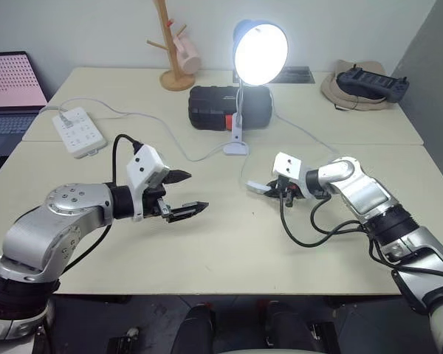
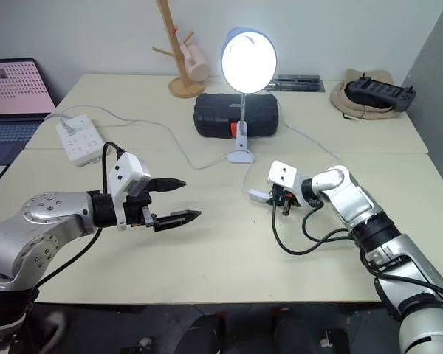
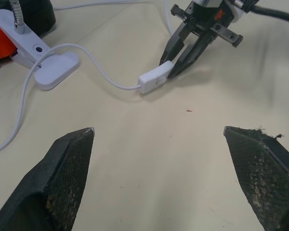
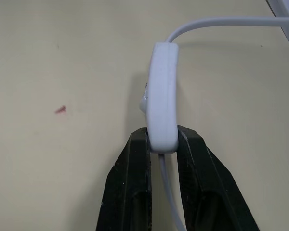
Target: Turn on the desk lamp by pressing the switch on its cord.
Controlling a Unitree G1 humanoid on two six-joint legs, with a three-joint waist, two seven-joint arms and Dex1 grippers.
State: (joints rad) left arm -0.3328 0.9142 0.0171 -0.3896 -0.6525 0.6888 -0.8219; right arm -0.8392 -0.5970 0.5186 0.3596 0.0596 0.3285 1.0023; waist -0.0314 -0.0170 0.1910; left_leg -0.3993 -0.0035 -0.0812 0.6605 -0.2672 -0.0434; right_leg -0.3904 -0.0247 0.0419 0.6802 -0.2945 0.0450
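Room: pale grey-white wall (image 1: 96,29) behind; darker grey panel (image 1: 435,66) at the right edge. Furniture: cream-topped surface (image 1: 207,251) made of two tables butted together, seam running across; a laptop (image 1: 11,88) with a pink screen stands on a separate desk at the far left. Lighting: even and soft, faint shadows on the surface.
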